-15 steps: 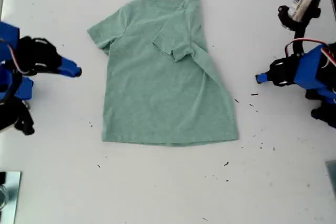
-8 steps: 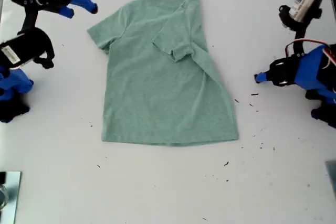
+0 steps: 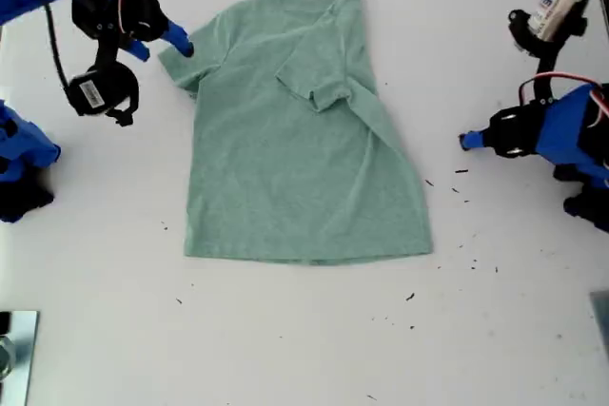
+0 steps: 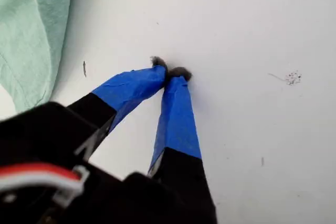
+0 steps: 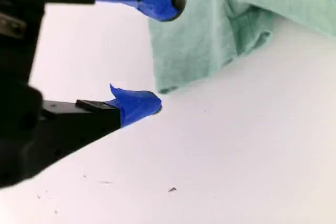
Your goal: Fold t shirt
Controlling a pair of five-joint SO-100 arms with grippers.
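The shirt (image 3: 295, 168) lay flat at the centre of the white surface (image 3: 285, 349), neck toward 12 o'clock in the exterior view and hem toward 6 o'clock. Its 3 o'clock sleeve (image 3: 319, 78) was already folded in over the chest. The 9 o'clock sleeve (image 3: 186, 64) was spread out and unfolded.

My second hand (image 3: 181, 45) hung at about 10 o'clock in the exterior view, just at that spread sleeve, with its jaws apart and nothing between them. In its wrist view the sleeve's cuff edge lay between the 2 tips. My first hand (image 3: 466, 142) sat at 3 o'clock in the exterior view, apart from the shirt, its tips pressed together on nothing.

The step in hand looked like taking the spread sleeve. To do it well, the lower tip should slide under the cuff and the upper tip close onto it. The pinch should catch only the sleeve's layers, not the body cloth. The sleeve could then be carried toward 3 o'clock and laid flat over the chest, giving a straight side fold.

I counted 1 shirt, 2 arms and 2 hands.
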